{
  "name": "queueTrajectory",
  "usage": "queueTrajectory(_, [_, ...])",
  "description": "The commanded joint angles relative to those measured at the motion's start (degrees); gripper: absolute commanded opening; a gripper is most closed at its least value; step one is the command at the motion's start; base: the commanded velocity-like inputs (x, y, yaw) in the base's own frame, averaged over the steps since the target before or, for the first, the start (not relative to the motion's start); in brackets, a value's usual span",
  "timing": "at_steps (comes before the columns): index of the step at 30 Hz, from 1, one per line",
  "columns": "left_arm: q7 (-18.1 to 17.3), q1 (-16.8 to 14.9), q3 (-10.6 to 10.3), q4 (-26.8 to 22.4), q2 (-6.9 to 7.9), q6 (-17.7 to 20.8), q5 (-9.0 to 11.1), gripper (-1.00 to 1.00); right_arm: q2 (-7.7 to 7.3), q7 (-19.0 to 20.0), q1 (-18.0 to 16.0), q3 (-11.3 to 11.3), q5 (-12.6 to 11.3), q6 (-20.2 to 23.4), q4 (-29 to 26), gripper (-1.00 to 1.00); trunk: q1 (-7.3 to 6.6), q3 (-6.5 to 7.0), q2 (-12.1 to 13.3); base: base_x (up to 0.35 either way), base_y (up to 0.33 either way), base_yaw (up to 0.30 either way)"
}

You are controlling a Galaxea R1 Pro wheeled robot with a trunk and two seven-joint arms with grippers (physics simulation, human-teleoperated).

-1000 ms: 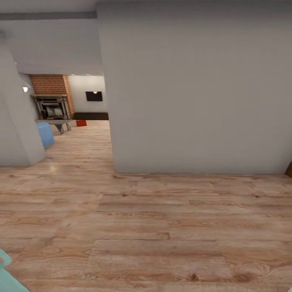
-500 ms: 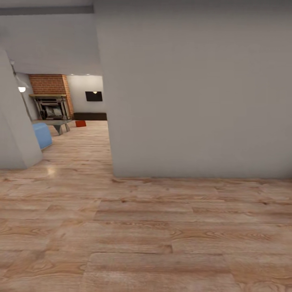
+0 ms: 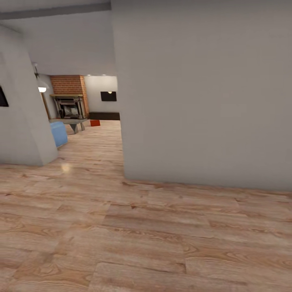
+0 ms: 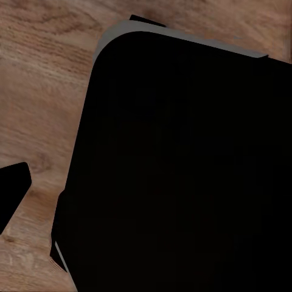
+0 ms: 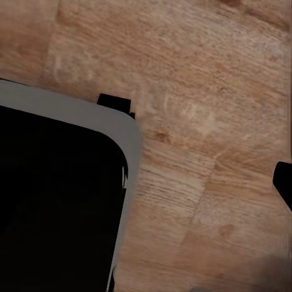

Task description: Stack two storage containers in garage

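One red-orange storage container sat on the far living room floor, near the brick fireplace, well apart from the robot. In my judgement, the approach called for steering left around the grey wall. Finger opening on either gripper could not be told; nothing appeared held.

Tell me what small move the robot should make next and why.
Probably roll forward and left through the opening, toward the brick fireplace. A red-orange storage container sits far off on the wood floor there, while a grey wall blocks the way straight ahead.
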Motion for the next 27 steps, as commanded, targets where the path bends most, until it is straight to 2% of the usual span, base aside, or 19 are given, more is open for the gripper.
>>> queueTrajectory(1, [0.04, 0.01, 0.04, -0.06, -0.02, -0.10, 0.21, 1.00, -0.01, 0.04, 0.00, 0.48, -0.59, -0.17, 0.02, 1.00, 0.03, -0.05, -0.02, 0.322, 0.000, 0.269])
queueTrajectory(22, [0.04, 0.01, 0.04, -0.06, -0.02, -0.03, 0.26, 1.00, -0.01, 0.01, 0.01, 0.48, -0.58, -0.21, 0.02, 1.00, 0.03, -0.05, -0.02, 0.322, 0.000, 0.268])
queueTrajectory(27, [0.04, 0.01, 0.04, -0.06, -0.02, -0.02, 0.28, 1.00, -0.02, 0.02, -0.02, 0.48, -0.61, -0.26, 0.02, 1.00, 0.03, -0.05, -0.02, 0.322, 0.000, 0.090])
